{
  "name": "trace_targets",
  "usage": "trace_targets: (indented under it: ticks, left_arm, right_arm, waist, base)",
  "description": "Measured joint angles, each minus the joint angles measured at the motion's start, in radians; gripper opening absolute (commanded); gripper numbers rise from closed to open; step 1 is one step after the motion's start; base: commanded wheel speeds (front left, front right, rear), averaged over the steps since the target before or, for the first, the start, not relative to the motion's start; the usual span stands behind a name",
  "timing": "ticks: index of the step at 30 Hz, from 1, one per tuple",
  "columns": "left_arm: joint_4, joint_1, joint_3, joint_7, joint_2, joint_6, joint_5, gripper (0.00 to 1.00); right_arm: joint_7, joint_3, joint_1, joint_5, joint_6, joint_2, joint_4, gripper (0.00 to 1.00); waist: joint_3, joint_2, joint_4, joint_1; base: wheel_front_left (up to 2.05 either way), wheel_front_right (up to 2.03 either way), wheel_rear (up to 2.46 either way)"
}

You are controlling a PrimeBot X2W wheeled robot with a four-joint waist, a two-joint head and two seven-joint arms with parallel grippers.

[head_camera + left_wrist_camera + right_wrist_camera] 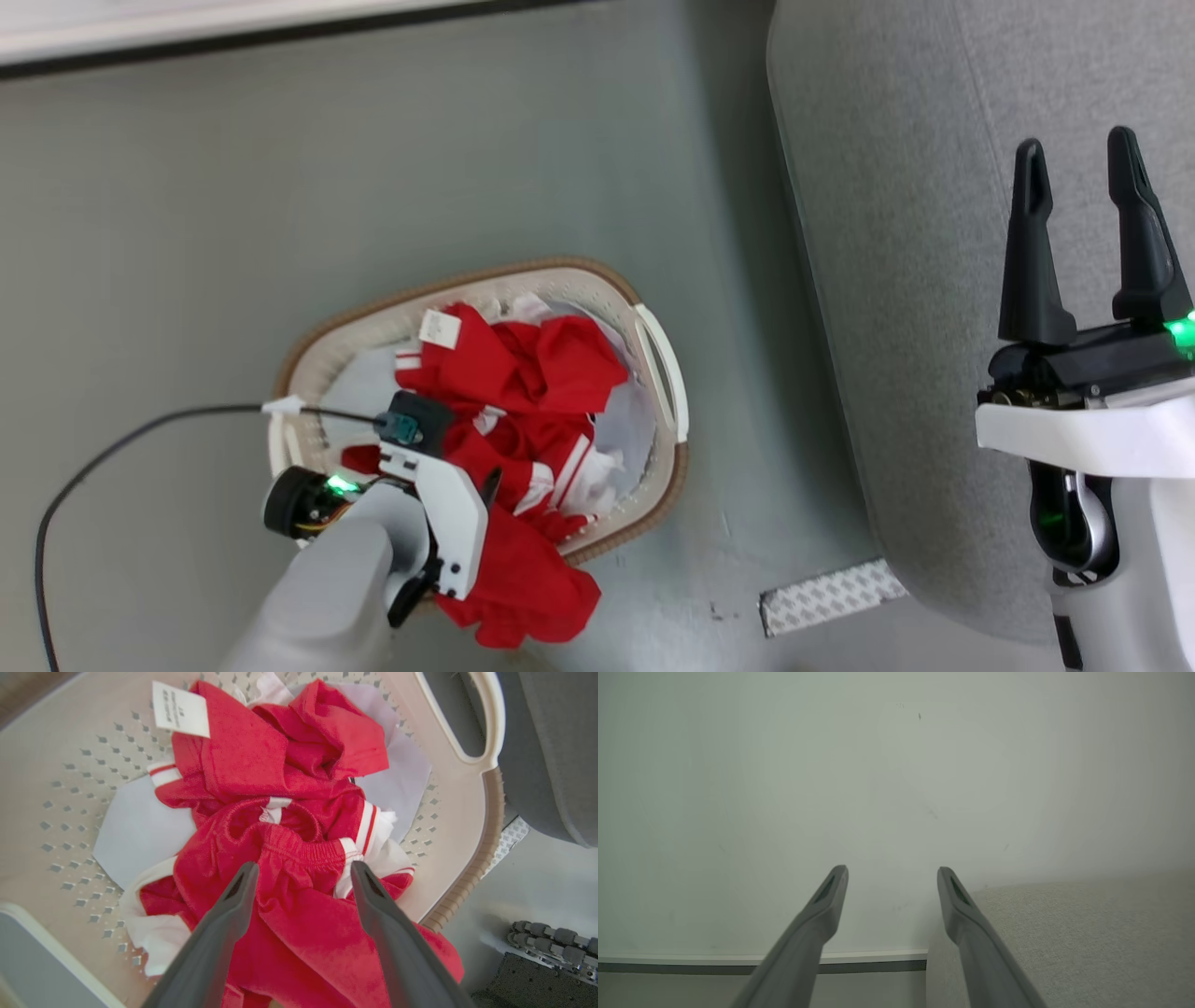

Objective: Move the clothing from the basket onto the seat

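Left claw [303, 868]: jaws wide, nothing held; both fingers point down into the basket, over a gathered red waistband. Whether the tips touch the cloth cannot be told.
Right claw [1075, 140]: jaws wide, empty; it hangs over the seat, well apart from the basket.
Clothing [532, 373]: a crumpled red heap with white stripes, lying inside the basket. One red fold spills over the near rim beside the left arm. A white label [180, 709] sticks out at the far side of the heap.
Basket [485, 275]: oval, white perforated wall, brown rim; it stands on the floor [280, 187], near the seat's edge but not touching it.
White sheet [135, 830]: flat, beneath the red garments, against the basket bottom.
Seat [887, 187]: grey woven upholstery, rounded edge, to the right of the basket; no garment lies on it.
Cable [121, 443]: black, looping from the left wrist across the floor.
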Motion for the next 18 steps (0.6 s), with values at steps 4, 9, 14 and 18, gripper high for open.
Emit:
trace_targets:
  ticks: [4,9,14,18]
  left_arm:
    - [0.059,-0.053,-0.068,0.068,0.015,-0.001,-0.056,1.0]
    - [0.113,-0.106,-0.117,0.123,0.026,-0.001,-0.119,1.0]
    - [0.143,-0.137,-0.174,0.179,0.037,-0.001,-0.167,1.0]
    - [0.151,-0.166,-0.195,0.208,0.06,-0.001,-0.215,1.0]
  right_arm:
    - [0.0,0.022,-0.023,-0.001,0.0,0.001,-0.003,1.0]
    - [0.0,0.046,-0.044,0.006,0.0,0.002,-0.008,1.0]
    - [0.0,0.055,-0.065,0.02,0.0,0.002,-0.016,1.0]
    - [0.0,0.069,-0.082,0.033,0.0,0.002,-0.023,1.0]
  waist:
    - [0.051,0.0,-0.018,0.0]
    - [0.114,0.0,-0.042,0.0]
    - [0.174,0.0,-0.07,0.0]
    - [0.217,0.0,-0.096,0.0]
  base:
    - [0.0,0.0,0.0]
    - [0.0,0.0,0.0]
    - [0.0,0.0,0.0]
    - [0.0,0.0,0.0]
